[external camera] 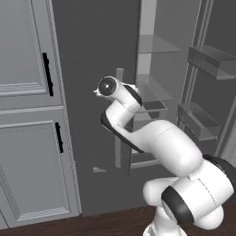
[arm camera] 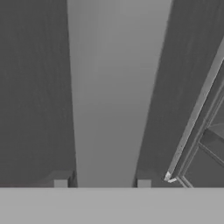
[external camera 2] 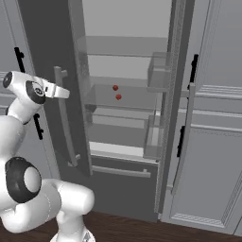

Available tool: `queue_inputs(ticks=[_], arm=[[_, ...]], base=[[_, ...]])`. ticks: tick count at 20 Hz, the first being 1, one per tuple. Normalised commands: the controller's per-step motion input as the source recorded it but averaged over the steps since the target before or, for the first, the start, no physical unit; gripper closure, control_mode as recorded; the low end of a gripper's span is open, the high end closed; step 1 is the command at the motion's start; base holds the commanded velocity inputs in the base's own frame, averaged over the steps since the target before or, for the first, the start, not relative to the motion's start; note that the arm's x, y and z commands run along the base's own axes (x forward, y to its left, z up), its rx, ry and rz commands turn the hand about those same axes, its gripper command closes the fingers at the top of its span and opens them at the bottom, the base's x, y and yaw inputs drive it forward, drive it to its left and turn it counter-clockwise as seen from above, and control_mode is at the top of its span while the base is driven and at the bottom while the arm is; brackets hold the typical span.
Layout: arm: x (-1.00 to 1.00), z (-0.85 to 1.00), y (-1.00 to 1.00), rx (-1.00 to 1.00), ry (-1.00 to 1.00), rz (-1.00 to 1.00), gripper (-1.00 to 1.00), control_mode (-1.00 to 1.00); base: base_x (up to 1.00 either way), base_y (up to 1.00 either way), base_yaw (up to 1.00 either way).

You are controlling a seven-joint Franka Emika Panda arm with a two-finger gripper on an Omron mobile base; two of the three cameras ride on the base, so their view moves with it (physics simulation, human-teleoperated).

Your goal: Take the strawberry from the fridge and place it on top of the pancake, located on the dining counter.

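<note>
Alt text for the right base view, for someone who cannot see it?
An open fridge shows pale glass shelves, with two small red items on a middle shelf. The white arm reaches toward the left door's long handle; grey cabinets stand right.

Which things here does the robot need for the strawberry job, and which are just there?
Needed:
- fridge, left door open
- small red things on a glass shelf, maybe the strawberry
- door handle, right in front of the gripper

Just there:
- grey cabinets
- door bins
- wooden floor
</note>
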Motion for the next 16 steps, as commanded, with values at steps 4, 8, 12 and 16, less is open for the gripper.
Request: queue_inputs(ticks=[4,8,12,16], arm=[[-0.71,-0.06,0.58,0.00,0.00,-0.14,1.00,-1.00],[-0.58,-0.14,0.60,0.00,0.08,-0.09,1.00,-1.00],[-0.49,-0.13,0.71,0.00,0.00,-0.12,-1.00,-1.00],[-0.36,0.00,0.45,0.00,-0.02,-0.17,-1.00,-1.00]], base=[[0.00,0.00,0.00],[0.00,0.00,0.00],[0.00,0.00,0.00],[0.00,0.00,0.00]])
